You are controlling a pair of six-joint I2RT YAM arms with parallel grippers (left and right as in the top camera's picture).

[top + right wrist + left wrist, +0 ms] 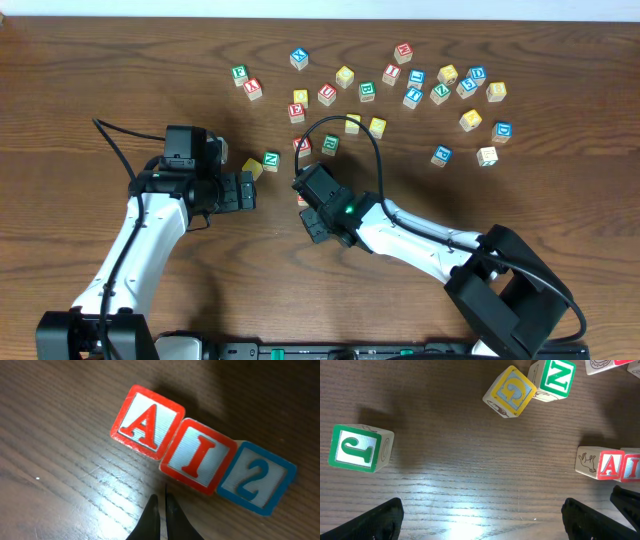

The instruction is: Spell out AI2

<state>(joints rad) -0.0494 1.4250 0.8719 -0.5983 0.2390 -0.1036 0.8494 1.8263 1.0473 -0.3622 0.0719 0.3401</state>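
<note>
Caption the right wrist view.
Red A block, red I block and blue 2 block in a row beyond the shut right claw.

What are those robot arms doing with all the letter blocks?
The robot is spelling AI2 with letter blocks. The red A block, red I block and blue 2 block lie side by side in a row on the table. The right gripper is shut and empty, its tips close to the I. The left gripper is open, holding nothing. Many spare blocks lie scattered farther back.
</note>
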